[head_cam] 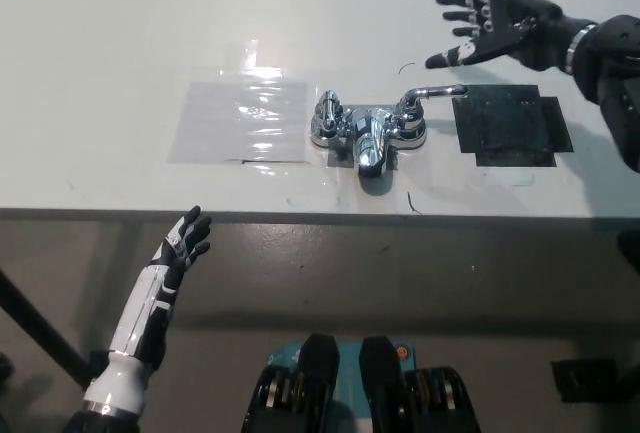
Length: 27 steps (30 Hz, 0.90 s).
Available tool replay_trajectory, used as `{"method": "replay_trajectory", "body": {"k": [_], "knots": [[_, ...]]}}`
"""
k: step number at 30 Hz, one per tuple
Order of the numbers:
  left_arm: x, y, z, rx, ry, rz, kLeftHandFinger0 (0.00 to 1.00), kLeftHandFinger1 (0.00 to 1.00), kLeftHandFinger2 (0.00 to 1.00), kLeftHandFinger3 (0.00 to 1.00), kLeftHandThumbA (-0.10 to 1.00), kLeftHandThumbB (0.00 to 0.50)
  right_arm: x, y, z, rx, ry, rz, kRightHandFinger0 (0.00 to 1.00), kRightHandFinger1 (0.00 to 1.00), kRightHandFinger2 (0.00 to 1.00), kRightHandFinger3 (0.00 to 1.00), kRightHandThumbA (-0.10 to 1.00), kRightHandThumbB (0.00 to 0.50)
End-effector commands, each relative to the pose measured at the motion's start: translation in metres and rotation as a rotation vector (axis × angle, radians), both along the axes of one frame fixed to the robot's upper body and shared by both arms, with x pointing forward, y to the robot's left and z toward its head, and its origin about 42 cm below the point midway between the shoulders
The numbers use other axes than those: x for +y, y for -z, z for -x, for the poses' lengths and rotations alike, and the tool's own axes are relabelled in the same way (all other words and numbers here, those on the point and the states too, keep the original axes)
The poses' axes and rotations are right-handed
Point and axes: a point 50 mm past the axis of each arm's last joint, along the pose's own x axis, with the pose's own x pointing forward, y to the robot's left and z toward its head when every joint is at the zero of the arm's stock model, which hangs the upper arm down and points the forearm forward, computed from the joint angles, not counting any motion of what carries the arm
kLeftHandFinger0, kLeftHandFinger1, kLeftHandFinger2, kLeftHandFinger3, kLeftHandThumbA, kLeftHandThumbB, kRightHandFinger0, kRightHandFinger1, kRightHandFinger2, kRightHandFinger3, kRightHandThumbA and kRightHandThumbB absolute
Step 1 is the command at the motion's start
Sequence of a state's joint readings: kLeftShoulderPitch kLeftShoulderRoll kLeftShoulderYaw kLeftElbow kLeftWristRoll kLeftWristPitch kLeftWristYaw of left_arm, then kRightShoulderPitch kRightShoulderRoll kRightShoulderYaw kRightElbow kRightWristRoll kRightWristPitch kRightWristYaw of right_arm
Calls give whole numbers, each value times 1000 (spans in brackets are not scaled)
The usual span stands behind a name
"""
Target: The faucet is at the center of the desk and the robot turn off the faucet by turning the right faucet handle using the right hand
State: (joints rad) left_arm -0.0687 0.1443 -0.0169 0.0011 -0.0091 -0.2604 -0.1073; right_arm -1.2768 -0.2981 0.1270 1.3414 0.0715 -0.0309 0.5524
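A chrome faucet [367, 131] stands at the middle of the white desk [120, 33]. Its right handle [432, 93] is a lever pointing to picture right, toward a black patch. Its left handle [328, 111] sits at the other side of the spout. My black right hand [487, 33] hovers open, fingers spread, above and behind the right handle, apart from it. My white left hand [178, 245] rests open below the desk's front edge at the lower left.
A black square patch [510, 125] lies on the desk right of the faucet. A clear plastic sheet [240, 118] is taped down left of it. The desk's front edge [320, 215] runs across the picture's middle.
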Motion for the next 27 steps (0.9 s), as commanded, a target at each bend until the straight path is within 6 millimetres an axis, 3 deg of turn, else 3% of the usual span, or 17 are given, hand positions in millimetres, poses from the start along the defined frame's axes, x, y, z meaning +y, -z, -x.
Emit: {"method": "replay_trajectory", "body": {"k": [1, 4, 7, 11, 19, 23, 27], "knots": [[-3, -12, -3, -51, 25, -22, 1000, 1000, 1000, 1000, 995, 276, 18, -30, -5, -86, -56, 57, 1000, 1000, 1000, 1000, 1000, 376], [-3, -12, -3, -56, 29, -29, 1000, 1000, 1000, 1000, 998, 263, 20, -20, -4, -67, -56, 105, 1000, 1000, 1000, 1000, 1000, 400], [-3, -12, -2, -59, 32, -32, 1000, 1000, 1000, 1000, 1000, 263, 20, -15, -4, -61, -55, 125, 1000, 1000, 1000, 1000, 1000, 385], [-3, -12, -2, -57, 34, -30, 1000, 1000, 1000, 1000, 994, 267, 19, -11, -3, -62, -53, 137, 1000, 1000, 1000, 1000, 1000, 406], [-3, -9, -2, -49, 33, -40, 1000, 1000, 1000, 1000, 999, 276, 14, 6, 0, -46, -38, 180, 1000, 1000, 1000, 1000, 1000, 376], [-3, -9, -1, -47, 31, -37, 1000, 1000, 1000, 1000, 993, 279, 8, 15, 1, -33, -18, 193, 1000, 1000, 1000, 1000, 1000, 405], [-3, -9, -1, -51, 33, -42, 1000, 1000, 1000, 1000, 995, 273, 4, 19, 2, -33, -16, 204, 1000, 1000, 1000, 1000, 1000, 389]]}}
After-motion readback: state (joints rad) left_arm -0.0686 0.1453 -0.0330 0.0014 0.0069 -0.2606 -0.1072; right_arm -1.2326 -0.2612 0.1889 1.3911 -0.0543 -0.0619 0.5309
